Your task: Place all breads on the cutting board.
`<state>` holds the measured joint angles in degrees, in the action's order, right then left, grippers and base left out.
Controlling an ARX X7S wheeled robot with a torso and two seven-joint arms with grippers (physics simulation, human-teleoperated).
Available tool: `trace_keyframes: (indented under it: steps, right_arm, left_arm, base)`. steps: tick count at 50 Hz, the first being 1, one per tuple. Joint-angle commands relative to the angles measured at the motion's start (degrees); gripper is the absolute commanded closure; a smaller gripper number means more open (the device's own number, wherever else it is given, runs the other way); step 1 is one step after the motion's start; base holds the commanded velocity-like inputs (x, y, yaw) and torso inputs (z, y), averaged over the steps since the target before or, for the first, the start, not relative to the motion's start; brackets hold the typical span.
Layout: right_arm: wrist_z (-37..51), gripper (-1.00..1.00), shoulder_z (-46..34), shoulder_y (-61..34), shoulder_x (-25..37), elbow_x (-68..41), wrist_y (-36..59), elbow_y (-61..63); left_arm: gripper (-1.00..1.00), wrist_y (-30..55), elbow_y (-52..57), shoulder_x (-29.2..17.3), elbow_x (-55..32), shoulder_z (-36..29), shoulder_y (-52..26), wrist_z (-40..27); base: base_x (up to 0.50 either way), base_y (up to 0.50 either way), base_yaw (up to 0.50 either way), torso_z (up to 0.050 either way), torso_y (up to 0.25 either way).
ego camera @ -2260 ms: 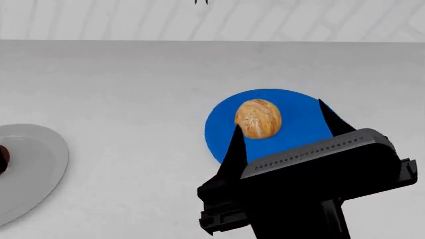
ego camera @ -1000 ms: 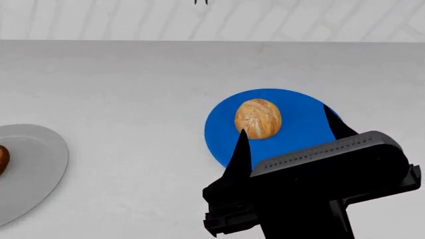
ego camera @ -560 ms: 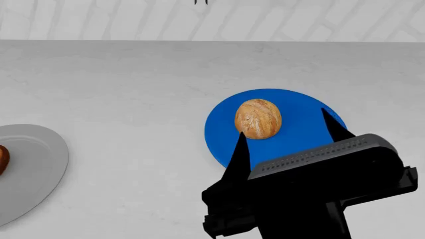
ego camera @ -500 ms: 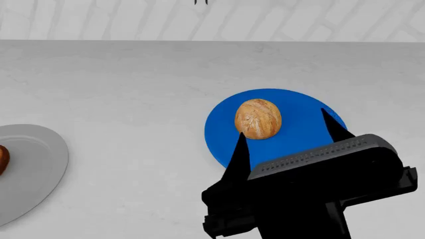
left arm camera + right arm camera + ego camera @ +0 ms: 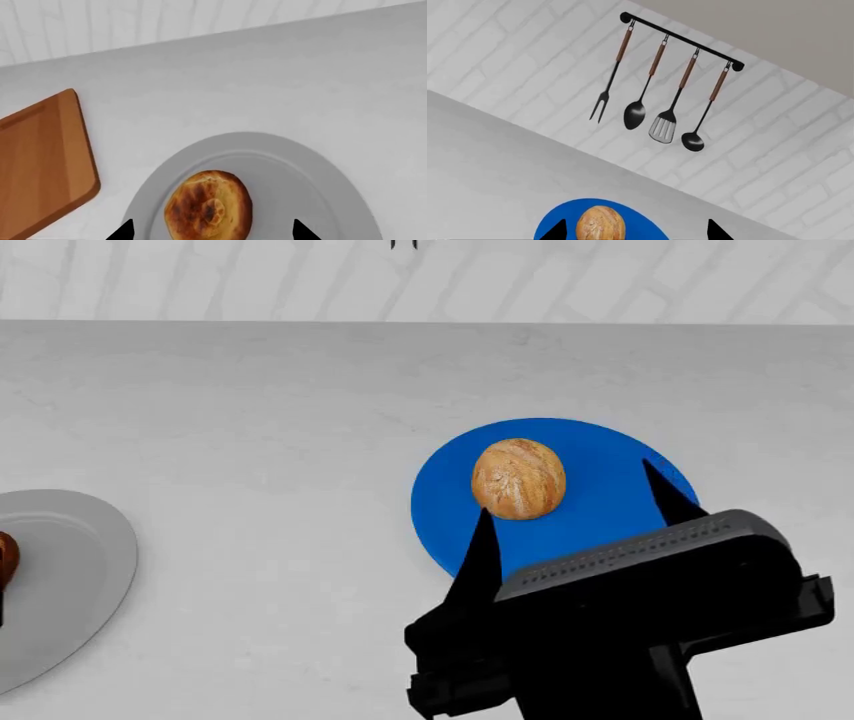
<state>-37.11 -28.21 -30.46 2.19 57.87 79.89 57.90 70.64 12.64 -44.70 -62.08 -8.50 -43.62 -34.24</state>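
Your right gripper (image 5: 567, 510) hangs with its two black pointed fingers (image 5: 478, 545) spread wide, nothing between them. It sits at the near edge of the round blue plate (image 5: 601, 490), and the pale golden-tan roll with the cracked floury crust (image 5: 519, 478) lies on that plate just beyond the fingertips, apart from them and a little nearer the left-hand finger. In the right wrist view you see the same pale roll (image 5: 600, 224) on the blue plate (image 5: 557, 220), with both fingertips poking in on either side of it.

Your left gripper (image 5: 210, 231) shows only as two dark fingertips (image 5: 123, 231) at the edge of the left wrist view, set well apart and gripping nothing. Between them lies the darker roll with the glossy browned top (image 5: 208, 206), resting on the round grey plate (image 5: 320, 185). From the head camera you catch only a sliver of that dark roll (image 5: 6, 558) at the frame's edge, on the grey plate (image 5: 74, 570), well apart from the blue plate.

The flat medium-brown wooden cutting board with rounded corners (image 5: 40, 165) lies just beside the grey plate, not touching it, on the pale grey countertop (image 5: 267, 420). Neither roll is on the board.

Beyond the blue plate, a black rail with four hanging utensils (image 5: 660, 80) is fixed to the white brick wall (image 5: 507, 55).
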Motion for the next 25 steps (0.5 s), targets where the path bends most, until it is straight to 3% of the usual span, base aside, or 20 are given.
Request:
trace_keyframes:
  steps: [1, 25]
  right_arm:
    - [0.7, -1.00, 0.5, 0.6, 0.1, -1.1, -0.7, -0.2]
    - [1.2, -1.00, 0.5, 1.1, 0.3, -1.6, -0.9, 0.1]
  left_arm:
    - [-1.00, -2.1, -3.2, 0.7, 2.7, -2.3, -0.5, 1.8]
    - [-1.00, -3.6, -5.9, 1.0, 4.2, -3.7, -0.6, 2.9]
  base:
    - [0.00, 0.00, 0.00, 0.000, 0.000]
    - [0.00, 0.00, 0.00, 0.000, 0.000]
